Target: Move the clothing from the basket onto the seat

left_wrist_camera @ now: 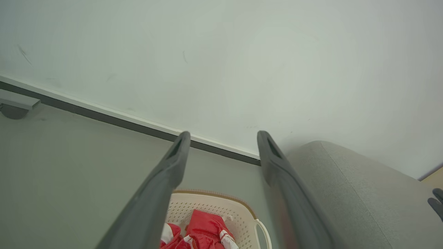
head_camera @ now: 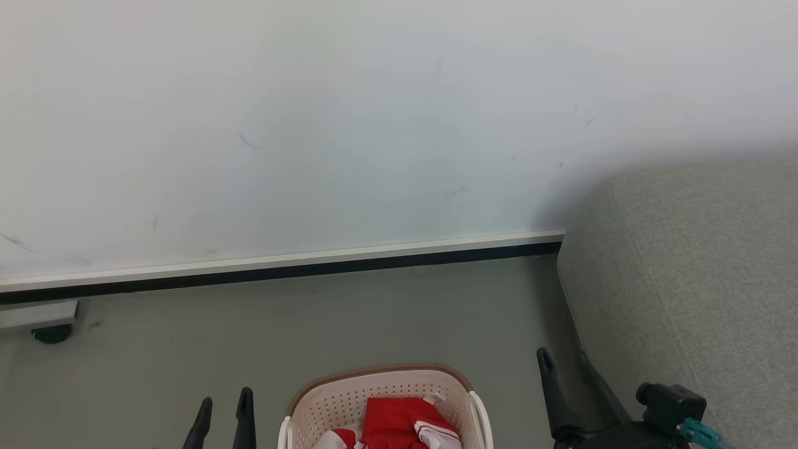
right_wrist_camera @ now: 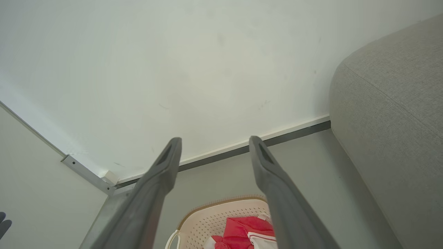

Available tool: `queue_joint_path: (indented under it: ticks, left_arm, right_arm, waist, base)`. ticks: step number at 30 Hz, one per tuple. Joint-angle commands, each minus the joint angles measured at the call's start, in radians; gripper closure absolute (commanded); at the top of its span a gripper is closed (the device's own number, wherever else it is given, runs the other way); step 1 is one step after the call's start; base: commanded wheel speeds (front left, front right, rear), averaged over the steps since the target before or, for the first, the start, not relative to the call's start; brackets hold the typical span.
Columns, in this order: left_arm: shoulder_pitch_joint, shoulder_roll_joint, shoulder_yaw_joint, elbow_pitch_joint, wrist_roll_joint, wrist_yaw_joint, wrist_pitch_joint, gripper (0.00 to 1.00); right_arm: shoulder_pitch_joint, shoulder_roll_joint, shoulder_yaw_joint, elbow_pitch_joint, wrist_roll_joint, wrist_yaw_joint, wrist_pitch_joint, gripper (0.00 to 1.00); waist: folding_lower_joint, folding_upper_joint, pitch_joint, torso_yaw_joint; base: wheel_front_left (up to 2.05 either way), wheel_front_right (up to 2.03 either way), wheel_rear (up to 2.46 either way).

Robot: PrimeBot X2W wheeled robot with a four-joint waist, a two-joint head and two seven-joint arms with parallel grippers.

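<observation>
Red clothing (head_camera: 399,424) with white striped trim lies in the cream perforated basket (head_camera: 324,408) on the floor at the bottom centre of the head view. The same clothing (left_wrist_camera: 204,228) (right_wrist_camera: 247,230) and basket (left_wrist_camera: 238,212) (right_wrist_camera: 204,221) appear low in both wrist views. The light grey seat (head_camera: 704,274) (left_wrist_camera: 356,193) (right_wrist_camera: 391,114) rises to the right. My left gripper (head_camera: 224,402) (left_wrist_camera: 223,136) stands open left of the basket with nothing between its fingers. Between basket and seat, my right gripper (head_camera: 564,358) (right_wrist_camera: 214,141) is open and holds nothing.
A pale wall (head_camera: 312,125) with a white-and-black baseboard (head_camera: 312,265) runs behind the grey floor (head_camera: 312,324). A low grey ledge with a dark caster (head_camera: 50,333) sits at the far left.
</observation>
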Motion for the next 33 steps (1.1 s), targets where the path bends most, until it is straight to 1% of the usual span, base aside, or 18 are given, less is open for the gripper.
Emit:
queue_joint_path:
  ticks: [1, 12, 20, 33]
  left_arm:
    - [0.013, 0.007, -0.005, -0.021, 0.044, 0.008, -0.012, 0.00]
    - [0.027, 0.008, -0.018, -0.051, 0.157, 0.023, -0.031, 0.00]
    - [0.034, 0.009, -0.030, -0.068, 0.231, 0.035, -0.046, 0.00]
    - [0.036, 0.010, -0.046, -0.084, 0.343, 0.053, -0.066, 0.00]
  right_arm:
    - [-0.001, -0.005, 0.015, -0.009, -0.035, 0.000, -0.012, 0.00]
    - [0.013, -0.004, 0.048, -0.023, -0.115, 0.001, -0.040, 0.00]
    - [0.022, 0.004, 0.046, -0.038, -0.178, 0.001, -0.060, 0.00]
    - [0.032, 0.006, 0.073, -0.062, -0.274, 0.001, -0.090, 0.00]
  waist:
    - [0.0000, 0.0000, -0.001, 0.000]
    - [0.0000, 0.0000, -0.004, -0.001]
    - [0.0000, 0.0000, -0.001, -0.004]
    - [0.0000, 0.0000, 0.001, -0.003]
  base:
    - [0.00, 0.00, 0.00]
    - [0.00, 0.00, 0.00]
    - [0.00, 0.00, 0.00]
    - [0.00, 0.00, 0.00]
